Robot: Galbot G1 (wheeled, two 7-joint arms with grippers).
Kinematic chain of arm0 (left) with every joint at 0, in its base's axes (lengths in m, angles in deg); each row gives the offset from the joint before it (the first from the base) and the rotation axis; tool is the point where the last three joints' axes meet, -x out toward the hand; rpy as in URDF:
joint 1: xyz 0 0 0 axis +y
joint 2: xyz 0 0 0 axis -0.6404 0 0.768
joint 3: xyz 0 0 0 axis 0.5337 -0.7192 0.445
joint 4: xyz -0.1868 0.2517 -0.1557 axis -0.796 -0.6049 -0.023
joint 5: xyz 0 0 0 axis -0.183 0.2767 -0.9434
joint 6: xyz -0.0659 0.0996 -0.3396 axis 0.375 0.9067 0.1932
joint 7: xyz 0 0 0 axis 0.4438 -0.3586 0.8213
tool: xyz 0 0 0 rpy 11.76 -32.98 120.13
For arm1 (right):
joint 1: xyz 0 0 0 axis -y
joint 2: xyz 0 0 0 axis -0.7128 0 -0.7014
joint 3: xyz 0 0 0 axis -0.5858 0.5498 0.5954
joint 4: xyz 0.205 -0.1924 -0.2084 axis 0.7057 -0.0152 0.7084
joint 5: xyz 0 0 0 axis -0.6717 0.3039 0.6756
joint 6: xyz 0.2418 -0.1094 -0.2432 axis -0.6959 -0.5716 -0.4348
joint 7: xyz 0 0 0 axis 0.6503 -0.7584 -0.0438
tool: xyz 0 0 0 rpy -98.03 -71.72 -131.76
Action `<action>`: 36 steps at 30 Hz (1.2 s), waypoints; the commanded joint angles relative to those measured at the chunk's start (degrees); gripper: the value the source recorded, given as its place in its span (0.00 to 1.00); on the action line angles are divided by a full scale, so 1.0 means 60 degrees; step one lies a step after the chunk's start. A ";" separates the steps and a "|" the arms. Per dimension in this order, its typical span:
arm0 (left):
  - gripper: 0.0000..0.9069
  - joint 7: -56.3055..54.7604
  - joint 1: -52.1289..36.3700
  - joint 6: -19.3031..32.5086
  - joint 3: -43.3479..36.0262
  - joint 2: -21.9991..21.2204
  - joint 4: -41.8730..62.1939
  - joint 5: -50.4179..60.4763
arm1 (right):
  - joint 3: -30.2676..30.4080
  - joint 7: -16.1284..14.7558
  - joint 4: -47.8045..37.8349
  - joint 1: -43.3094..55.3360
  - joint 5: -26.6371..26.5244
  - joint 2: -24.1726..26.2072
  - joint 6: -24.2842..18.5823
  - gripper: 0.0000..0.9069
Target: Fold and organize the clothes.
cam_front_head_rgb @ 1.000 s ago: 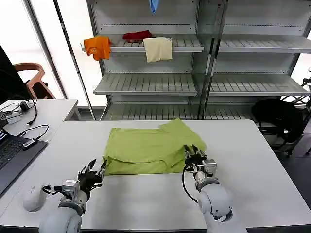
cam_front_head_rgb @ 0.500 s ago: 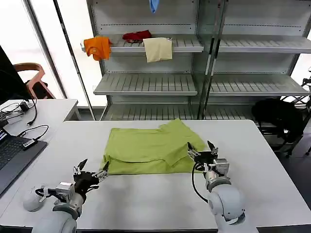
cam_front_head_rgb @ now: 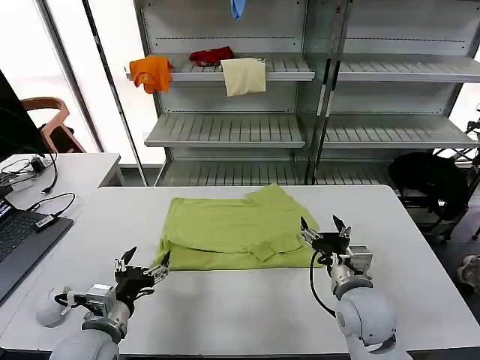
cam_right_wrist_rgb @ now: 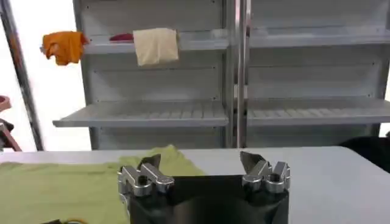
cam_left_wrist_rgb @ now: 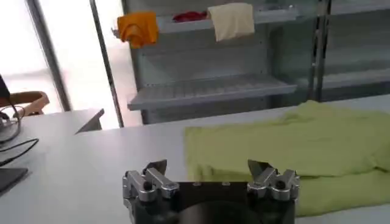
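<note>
— What is the biggest thing we see?

— We see the white table (cam_front_head_rgb: pixel 247 311). Behind it stands the grey shelf rack (cam_front_head_rgb: pixel 225 129), with an orange garment (cam_front_head_rgb: pixel 150 73), a red garment (cam_front_head_rgb: pixel 211 55) and a cream garment (cam_front_head_rgb: pixel 244 76) on one shelf.

— And on the table?

— The lime-green T-shirt (cam_front_head_rgb: pixel 232 231) lies flat and folded in the middle of the table. In the left wrist view the T-shirt (cam_left_wrist_rgb: pixel 292 152) lies just past the fingertips, mostly toward the right finger's side.

— Where are our grippers?

— Our left gripper (cam_front_head_rgb: pixel 142 267) sits low over the table, close to the shirt's near left corner. Its fingers (cam_left_wrist_rgb: pixel 155 171) are spread wide and hold nothing. We cannot tell if a fingertip touches the cloth.

— And the other one?

— Our right gripper (cam_front_head_rgb: pixel 325 233) is beside the shirt's near right edge. Its fingers (cam_right_wrist_rgb: pixel 149 165) are spread wide too, with nothing between them. The green cloth lies on the left finger's side.

— Anything smaller?

— A white computer mouse (cam_front_head_rgb: pixel 50 307) lies left of our left gripper, near a laptop (cam_front_head_rgb: pixel 19 240).
</note>
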 commanded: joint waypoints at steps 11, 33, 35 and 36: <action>1.00 0.0005 -0.0199 -0.0026 -0.0144 -0.0009 0.0842 0.0170 | -0.0617 -0.0471 -0.0089 -0.1237 -0.0070 0.0202 -0.0026 1.00; 0.99 0.0130 -0.0499 -0.0021 -0.0126 -0.0039 0.1542 0.0135 | -0.0074 -0.0713 -0.1167 -0.0634 0.0668 -0.0044 -0.0027 0.23; 0.92 0.0158 -0.0500 -0.0021 -0.0121 -0.0031 0.1594 0.0123 | -0.0059 -0.0719 -0.1191 -0.0631 0.0701 -0.0047 -0.0026 0.18; 0.88 0.0174 -0.0492 -0.0021 -0.0120 -0.0036 0.1623 0.0119 | -0.0056 -0.0742 -0.1210 -0.0642 0.0737 -0.0045 -0.0027 0.16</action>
